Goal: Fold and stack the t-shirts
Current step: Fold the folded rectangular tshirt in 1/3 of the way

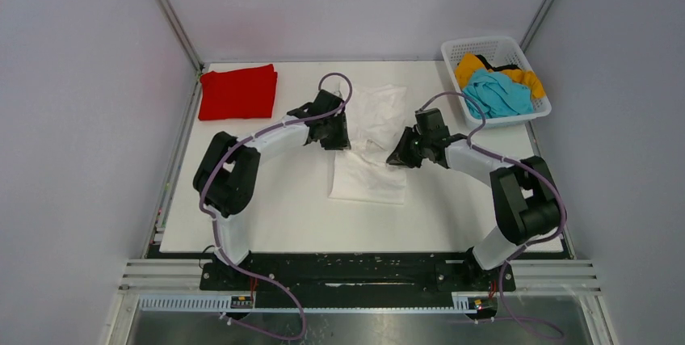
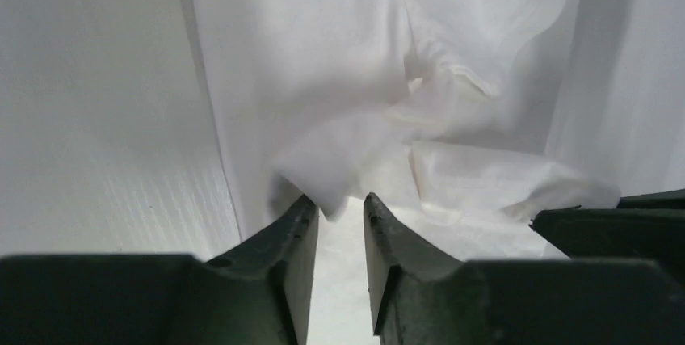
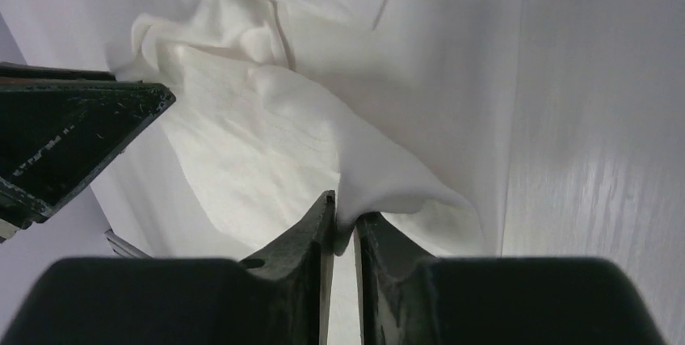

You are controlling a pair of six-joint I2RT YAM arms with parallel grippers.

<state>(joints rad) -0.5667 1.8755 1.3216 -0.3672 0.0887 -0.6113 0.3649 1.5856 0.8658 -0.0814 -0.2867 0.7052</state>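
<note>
The white t-shirt [image 1: 373, 171] lies partly folded and rumpled at the table's middle. My left gripper [image 1: 334, 140] is at its left edge. In the left wrist view its jaws [image 2: 341, 204] stand apart, with a corner of the white shirt [image 2: 452, 119] hanging loose between the tips, not clamped. My right gripper [image 1: 398, 157] is at the shirt's right edge. In the right wrist view it [image 3: 343, 214] is slightly open, with a fold of the white shirt [image 3: 266, 135] between the tips. A folded red t-shirt [image 1: 237, 92] lies at the far left.
A white lattice basket [image 1: 485, 42] stands at the far right corner, holding a teal shirt [image 1: 497, 94] and an orange-yellow shirt [image 1: 471, 65]. The two grippers are close together over the white shirt; the left gripper's finger [image 3: 65, 135] shows in the right wrist view.
</note>
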